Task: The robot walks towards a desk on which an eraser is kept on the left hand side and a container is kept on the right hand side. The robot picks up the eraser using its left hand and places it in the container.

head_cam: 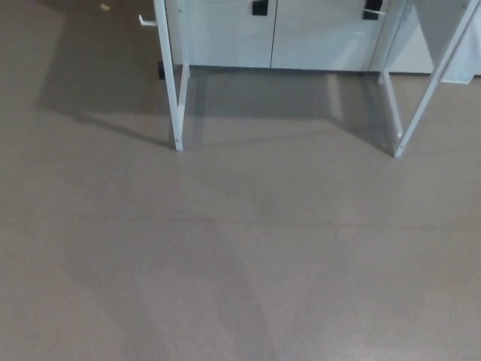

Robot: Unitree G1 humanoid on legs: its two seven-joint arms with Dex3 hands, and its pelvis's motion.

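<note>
White desk legs [174, 83] and pale cabinet doors [225, 34] cut off by the top edge

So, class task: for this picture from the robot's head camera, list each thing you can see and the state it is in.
Left desk leg: upright, foot on the floor.
Right desk leg: slanted, foot on the floor.
Cabinet doors: closed.
Floor: bare in front of the desk, shadowed beneath it.
Robot's hands, eraser, container, desktop: out of view.

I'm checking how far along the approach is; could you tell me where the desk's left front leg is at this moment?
In the head view, the white left front leg stands upper left, its foot on the grey floor, before the white cabinet doors.
</note>
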